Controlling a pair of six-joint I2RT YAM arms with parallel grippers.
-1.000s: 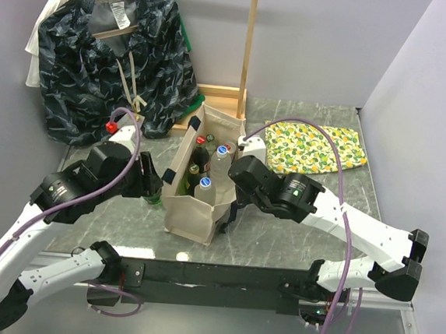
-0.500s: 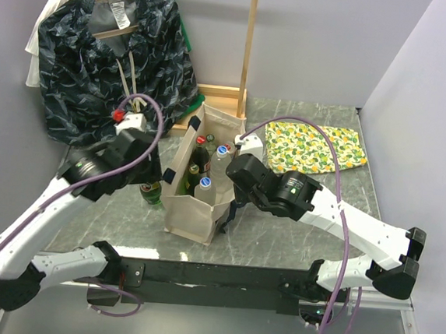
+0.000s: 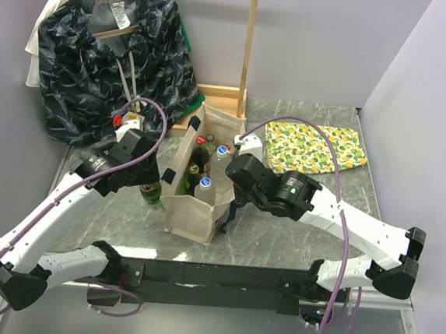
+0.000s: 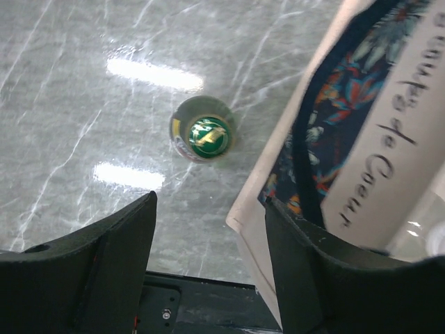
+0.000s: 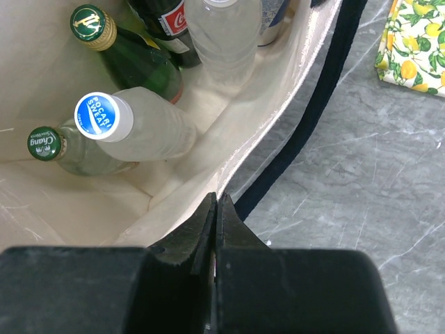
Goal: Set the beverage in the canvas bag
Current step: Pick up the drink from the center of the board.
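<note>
Beige, green, lemon yellow
We are looking at a beige canvas bag (image 3: pixel 188 215), a green-capped bottle (image 4: pixel 206 136) and a lemon-printed cloth (image 3: pixel 318 148).

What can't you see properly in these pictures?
- Green bottle beside the canvas bag: left wrist view shows only its cap from above; label hidden.
- Same bottle, top view: the left arm covers most of it.
- Writing on the bag, left wrist view: cut off by the picture edge.
- Bag's floor, right wrist view: bottles hide it.
</note>
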